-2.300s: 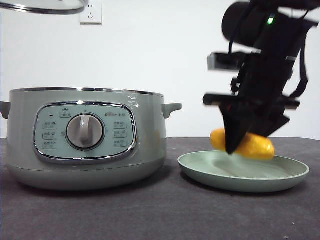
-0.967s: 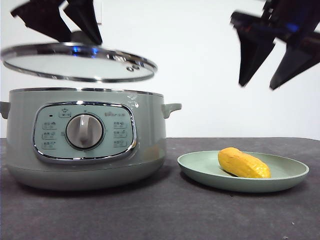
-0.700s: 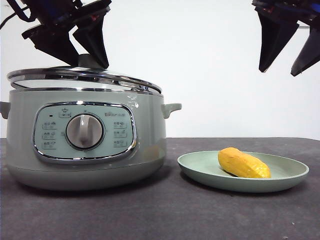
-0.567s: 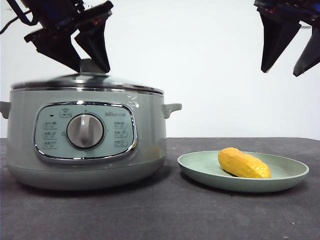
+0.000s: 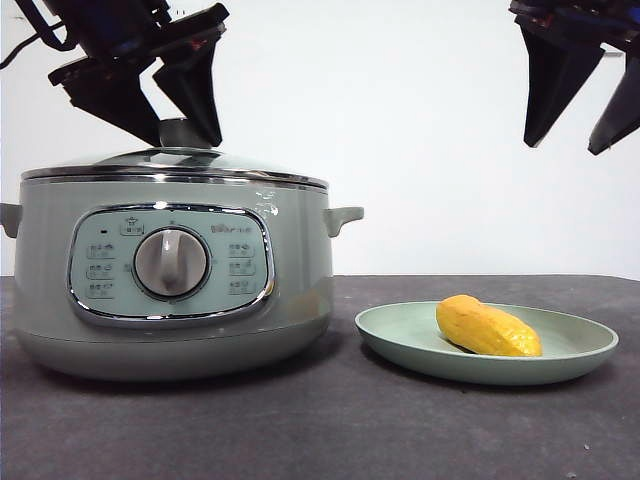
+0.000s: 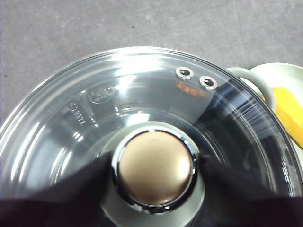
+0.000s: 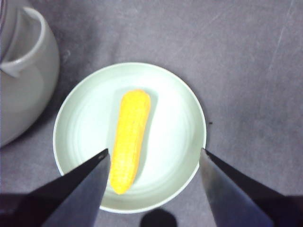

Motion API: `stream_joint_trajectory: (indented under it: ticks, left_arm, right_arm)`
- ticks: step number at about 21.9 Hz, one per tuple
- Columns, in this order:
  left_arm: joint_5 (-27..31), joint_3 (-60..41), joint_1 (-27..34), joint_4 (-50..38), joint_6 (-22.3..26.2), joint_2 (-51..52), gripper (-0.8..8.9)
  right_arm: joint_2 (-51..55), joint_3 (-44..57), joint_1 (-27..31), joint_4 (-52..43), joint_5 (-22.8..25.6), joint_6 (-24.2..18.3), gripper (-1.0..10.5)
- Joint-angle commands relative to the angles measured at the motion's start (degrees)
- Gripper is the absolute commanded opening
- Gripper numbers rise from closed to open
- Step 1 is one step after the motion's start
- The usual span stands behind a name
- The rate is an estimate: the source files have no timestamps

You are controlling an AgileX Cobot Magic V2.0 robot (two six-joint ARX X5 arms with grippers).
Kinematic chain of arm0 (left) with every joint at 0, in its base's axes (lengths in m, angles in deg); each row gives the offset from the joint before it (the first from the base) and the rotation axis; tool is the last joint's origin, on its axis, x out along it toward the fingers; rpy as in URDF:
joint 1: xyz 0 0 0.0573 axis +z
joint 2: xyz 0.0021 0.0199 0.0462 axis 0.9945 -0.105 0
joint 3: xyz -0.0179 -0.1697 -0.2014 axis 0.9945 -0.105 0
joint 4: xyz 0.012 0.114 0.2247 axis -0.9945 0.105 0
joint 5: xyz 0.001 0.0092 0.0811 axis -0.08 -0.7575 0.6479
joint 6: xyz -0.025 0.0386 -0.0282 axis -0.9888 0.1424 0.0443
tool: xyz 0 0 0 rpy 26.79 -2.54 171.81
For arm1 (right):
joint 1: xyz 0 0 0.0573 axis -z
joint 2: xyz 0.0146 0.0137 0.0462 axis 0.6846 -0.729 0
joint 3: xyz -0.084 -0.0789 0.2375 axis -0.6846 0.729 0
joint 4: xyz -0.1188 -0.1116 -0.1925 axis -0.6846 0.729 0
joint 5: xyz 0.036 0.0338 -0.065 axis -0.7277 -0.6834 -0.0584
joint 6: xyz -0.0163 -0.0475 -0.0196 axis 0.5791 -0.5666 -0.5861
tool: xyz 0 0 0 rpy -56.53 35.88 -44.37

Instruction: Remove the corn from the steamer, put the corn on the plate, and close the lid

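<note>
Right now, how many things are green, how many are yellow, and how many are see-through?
Green: 2, the steamer and the plate
Yellow: 1, the corn on the plate
See-through: 1, the glass lid on the steamer, with the left gripper at its knob
Total: 4

Front camera sits low, looking across the table — wrist cameras look straight down; all show the plate.
</note>
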Motion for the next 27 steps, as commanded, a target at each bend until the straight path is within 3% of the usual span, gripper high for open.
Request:
stream_joint_trajectory:
  ticks: [1, 7, 9, 12, 15, 19, 22, 27]
  left_arm:
    - [-0.13, 1.46, -0.24, -0.07, -0.2, 0.22, 4.37]
    - [-0.48, 3.48, -0.37, 7.3, -0.2, 9.16, 4.28]
    - [-0.48, 3.48, -0.37, 12.92, -0.15, 13.75, 3.03]
    - [-0.2, 3.48, -0.37, 19.43, 1.46, 20.37, -0.19]
    - [2.34, 2.56, -0.37, 19.47, 2.21, 26.45, -0.09]
    - [7.34, -6.23, -0.37, 11.54, 2.14, 37.29, -0.09]
    - [7.41, -18.03, -0.37, 2.89, 1.53, 46.84, -0.09]
    - [7.34, -28.7, -0.35, -1.92, 1.49, 54.93, -0.09]
  right_arm:
    - [0.02, 0.33, 0.02, 0.11, 0.15, 0.52, 3.2]
    - [3.3, 0.33, 0.0, 0.13, 0.13, 0.48, 3.1]
    - [5.81, 0.33, 0.0, 0.15, 0.04, 0.48, 2.3]
    - [10.1, 0.35, -0.13, 0.22, -0.24, 0.26, 0.1]
    - [15.41, 1.88, -0.17, -2.16, -0.26, -0.26, -0.1]
    - [25.31, 9.57, -0.96, -10.78, -0.24, -1.2, -0.1]
    - [32.52, 16.9, -1.4, -17.7, -0.31, -1.18, -0.1]
    - [36.98, 21.75, -2.43, -20.5, -0.22, -0.63, -0.1]
